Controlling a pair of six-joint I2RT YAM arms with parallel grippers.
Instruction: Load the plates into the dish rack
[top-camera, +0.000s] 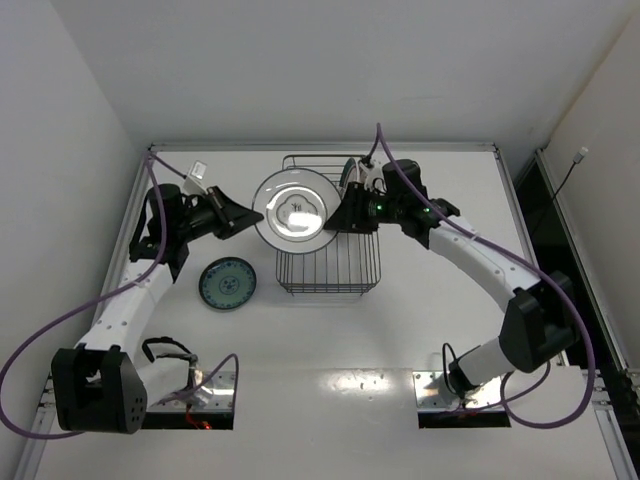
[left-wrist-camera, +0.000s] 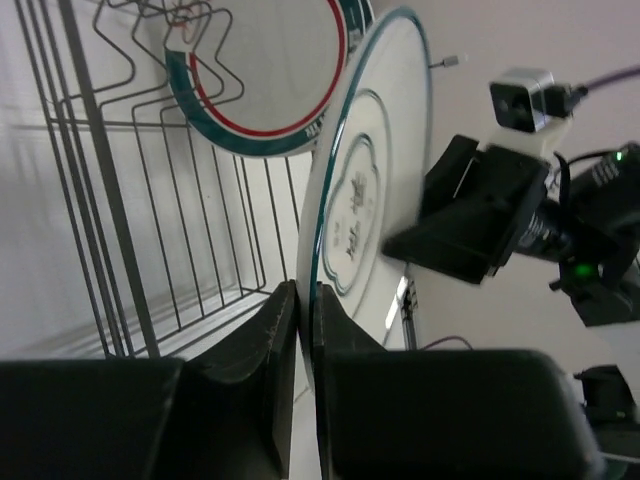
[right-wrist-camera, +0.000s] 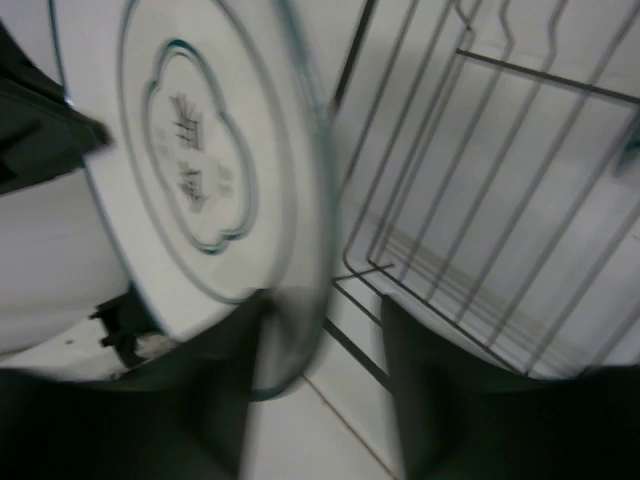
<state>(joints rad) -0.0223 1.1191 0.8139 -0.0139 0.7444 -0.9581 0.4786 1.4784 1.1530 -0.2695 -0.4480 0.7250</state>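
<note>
The tabletop (top-camera: 440, 330) carries the rack (top-camera: 330, 270) at centre, its long axis running 12 to 6 o'clock in the top view. One banded plate (left-wrist-camera: 270, 120) stands on edge in the rack at the 12 o'clock end. The slots toward 6 o'clock show no plate.

The ringed plate (top-camera: 295, 212) is off the tabletop, over the rack's 9 o'clock side. It is tipped up so that its underside looks toward the overhead camera. It hangs between the two arms: the left arm at its 9 o'clock, the right arm at its 3 o'clock.

The teal plate (top-camera: 227, 283) lies flat on the tabletop at 8 o'clock from the rack, apart from it and untouched.

The left fingers (left-wrist-camera: 255, 350) are clenched on the ringed plate's rim and carry it. The right fingers (right-wrist-camera: 450, 400) stand apart astride the opposite rim. The rim passes between them with a gap on one side, and they are closing but grasp nothing yet. That view is blurred, so no contact can be confirmed.

Assessment: this appears to be a hand-over. The governing relation is the rim lying inside the right fingers' gap, with the rack directly beyond at 3 o'clock. The right arm is the nearer to the free slots. The rim must sit square between the right fingers before the left fingers let go, or the plate may pivot.
</note>
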